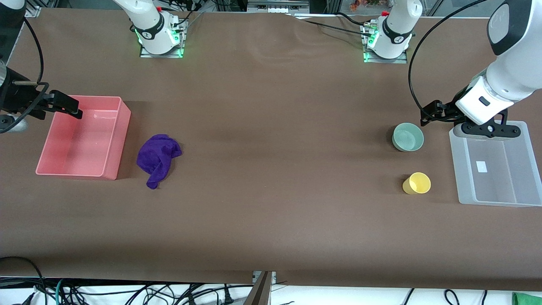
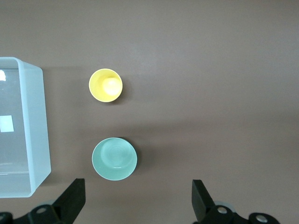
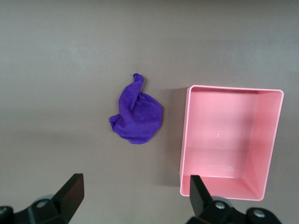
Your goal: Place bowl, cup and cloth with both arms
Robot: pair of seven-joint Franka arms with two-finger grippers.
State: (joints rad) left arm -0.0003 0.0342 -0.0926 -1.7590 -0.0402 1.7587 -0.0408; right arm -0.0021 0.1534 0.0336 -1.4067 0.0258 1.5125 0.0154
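Here, brown table [image 1: 271,169], cables along its edge [image 1: 127,292]

No text, brand or number can be read anywhere: the white sticker [image 1: 481,166] on the floor of the clear bin [image 1: 525,169] is blank, and the marks on the arm bases [image 1: 159,36] are too small to make out.

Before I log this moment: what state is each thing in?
Bowl: upright, empty, on table.
Cup: on table, empty.
Cloth: crumpled, beside pink bin.
Pink bin: empty.
Clear bin: empty.
Left gripper: open, empty.
Right gripper: open, empty.
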